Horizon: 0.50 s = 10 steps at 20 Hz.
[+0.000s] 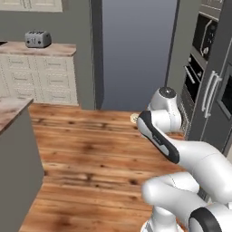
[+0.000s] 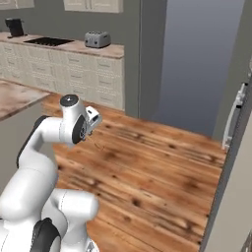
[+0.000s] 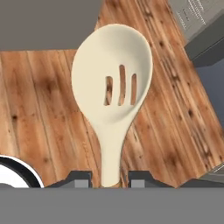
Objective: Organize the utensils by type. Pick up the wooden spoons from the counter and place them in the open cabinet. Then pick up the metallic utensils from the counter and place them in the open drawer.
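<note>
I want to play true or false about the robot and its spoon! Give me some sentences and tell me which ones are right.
1. The end effector holds a spoon. True.
2. The spoon's bowl has three slots. True.
3. The spoon is shiny metal. False: it is pale cream.
4. The floor under the spoon is wooden. True.
5. A toaster lies on the floor. False: it stands on the counter.

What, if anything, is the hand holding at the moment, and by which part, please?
The hand holds a pale slotted wooden spoon by the lower end of its handle, with the bowl pointing away over the wooden floor.
</note>
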### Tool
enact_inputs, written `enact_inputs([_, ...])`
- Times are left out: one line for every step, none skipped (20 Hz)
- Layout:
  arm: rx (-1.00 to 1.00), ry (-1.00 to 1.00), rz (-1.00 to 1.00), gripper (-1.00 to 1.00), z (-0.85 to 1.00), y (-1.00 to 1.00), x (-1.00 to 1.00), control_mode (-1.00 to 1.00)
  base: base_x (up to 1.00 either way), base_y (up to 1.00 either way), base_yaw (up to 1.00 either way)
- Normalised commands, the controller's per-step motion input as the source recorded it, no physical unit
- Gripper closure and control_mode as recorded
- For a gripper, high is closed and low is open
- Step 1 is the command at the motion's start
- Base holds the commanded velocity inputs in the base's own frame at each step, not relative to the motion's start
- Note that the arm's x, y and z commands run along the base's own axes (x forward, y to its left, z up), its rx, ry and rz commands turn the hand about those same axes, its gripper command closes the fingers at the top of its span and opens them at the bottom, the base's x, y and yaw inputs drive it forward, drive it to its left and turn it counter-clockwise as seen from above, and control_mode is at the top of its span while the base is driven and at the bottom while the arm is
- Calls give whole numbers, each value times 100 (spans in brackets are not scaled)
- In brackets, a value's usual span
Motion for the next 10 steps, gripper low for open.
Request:
enact_inputs([0, 0, 0, 100, 0, 0, 0, 100, 100, 0, 5])
enact_inputs([0, 0, 0, 100, 0, 0, 0, 100, 100, 0, 4])
enact_inputs([0, 0, 0, 100, 0, 0, 0, 100, 100, 0, 4])
enact_inputs([0, 0, 0, 100, 0, 0, 0, 100, 100, 0, 3])
enact_inputs([0, 0, 0, 100, 0, 0, 0, 100, 100, 0, 1])
enact_inputs([0, 0, 0, 100, 0, 0, 0, 100, 100, 0, 1])
enact_inputs([0, 0, 0, 100, 0, 0, 0, 100, 100, 1, 6])
enact_inputs([0, 0, 0, 100, 0, 0, 0, 100, 100, 3, 9])
enact_inputs([0, 0, 0, 100, 0, 0, 0, 100, 100, 5, 12])
enact_inputs([0, 0, 0, 100, 0, 0, 0, 100, 100, 5, 14])
